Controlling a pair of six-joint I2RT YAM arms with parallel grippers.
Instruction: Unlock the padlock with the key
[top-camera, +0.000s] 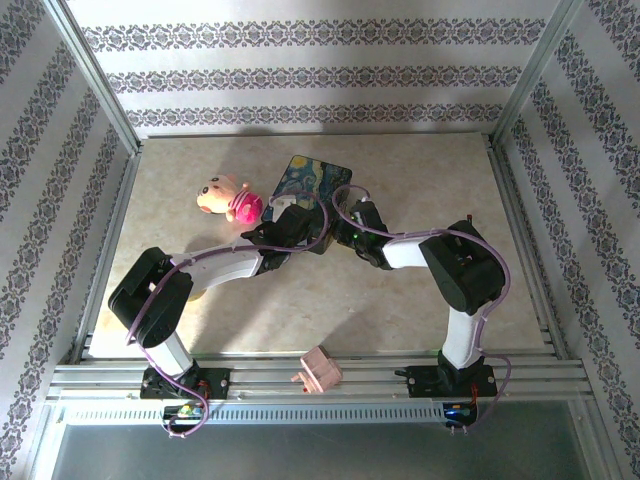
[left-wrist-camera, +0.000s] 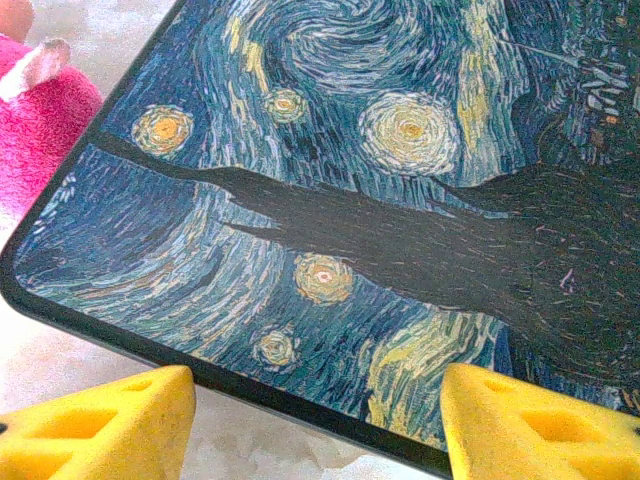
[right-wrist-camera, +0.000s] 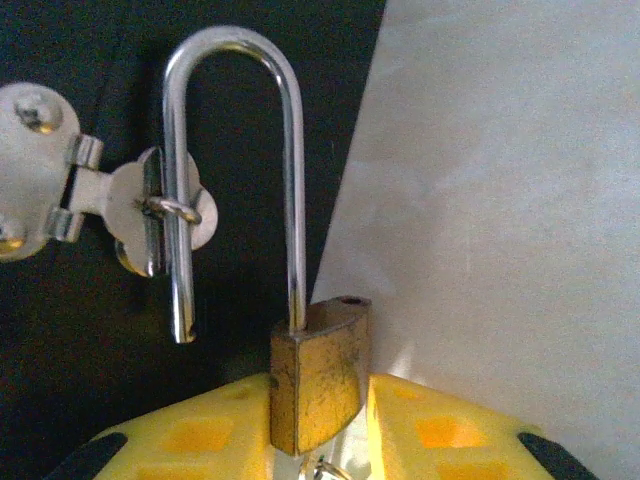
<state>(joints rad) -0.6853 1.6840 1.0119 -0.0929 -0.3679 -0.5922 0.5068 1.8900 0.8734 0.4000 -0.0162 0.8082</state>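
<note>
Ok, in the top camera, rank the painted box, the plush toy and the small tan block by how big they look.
Largest: painted box, even though it is partly covered.
Next: pink plush toy.
Smallest: small tan block.

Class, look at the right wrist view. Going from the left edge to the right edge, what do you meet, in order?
metal latch → padlock body → pale tabletop

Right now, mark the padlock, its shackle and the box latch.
padlock (right-wrist-camera: 318, 375), right wrist view, brass body.
shackle (right-wrist-camera: 232, 40), right wrist view, top of arch.
latch (right-wrist-camera: 128, 205), right wrist view, hasp plate.
</note>
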